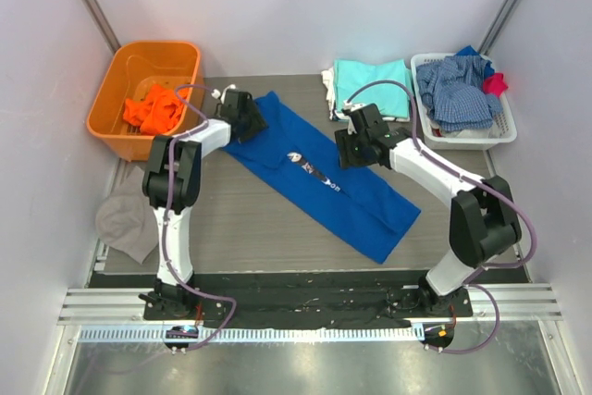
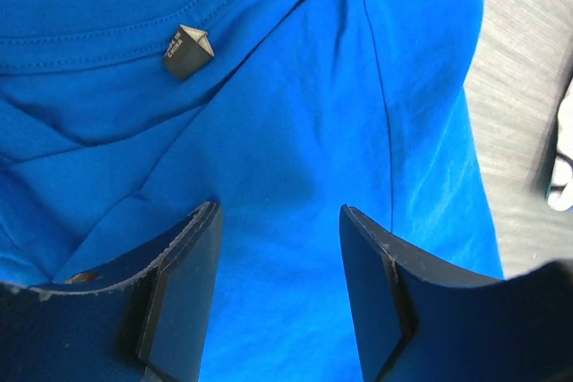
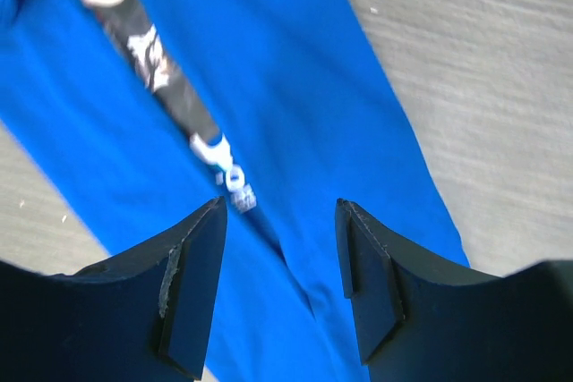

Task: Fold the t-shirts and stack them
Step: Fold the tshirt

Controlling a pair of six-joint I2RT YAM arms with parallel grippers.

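Closest to you, in each wrist view, two dark fingers stand spread apart with nothing between them: your left gripper (image 2: pixel 279 214) and your right gripper (image 3: pixel 279 207) both hover over the royal blue t-shirt (image 1: pixel 324 182). From above, that shirt lies as a long folded strip running diagonally across the table (image 1: pixel 259 228), collar end far left, hem end near right. The left gripper sits above the collar end, with the small dark neck label (image 2: pixel 186 49) just beyond its fingertips. The right gripper sits over the shirt's middle, near the white-and-dark chest print (image 3: pixel 161 69). An aqua t-shirt (image 1: pixel 370 74) lies folded at the far edge, and an orange t-shirt (image 1: pixel 153 110) lies in the orange bin (image 1: pixel 118 67).
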